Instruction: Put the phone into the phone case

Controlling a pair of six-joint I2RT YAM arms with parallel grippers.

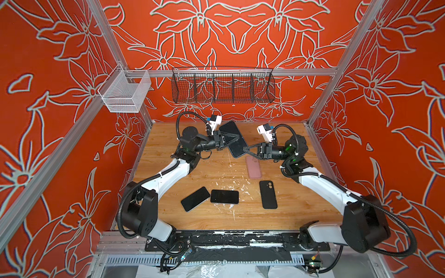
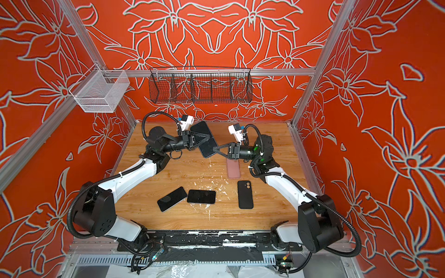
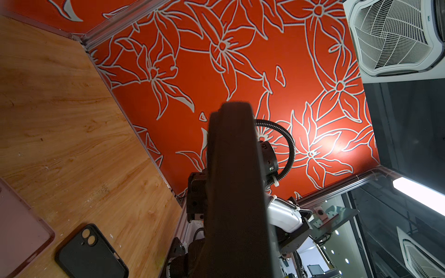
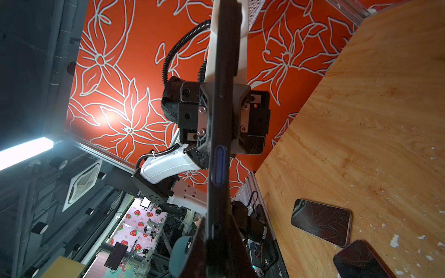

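Lifted phone (image 1: pixel 235 149) between two claws
Left gripper (image 1: pixel 238 137) clamps phone; right gripper (image 1: pixel 245 148) seems shut on its corner, beyond the pink case (image 1: pixel 253 167).

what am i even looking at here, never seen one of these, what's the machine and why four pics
It is a robot with two arms at a wooden table, each ending in a pincer called a gripper. The two wide pictures come from one camera pair above, looking down on the whole scene. The other two come from small cameras on the wrists, so they look along the grippers at odd angles. The left gripper is shut on a dark phone, held up off the table; the right gripper is shut on one end of it. On the table lie a pink case, a black case and two other phones, screens dark. The job is to fit a phone into a case.
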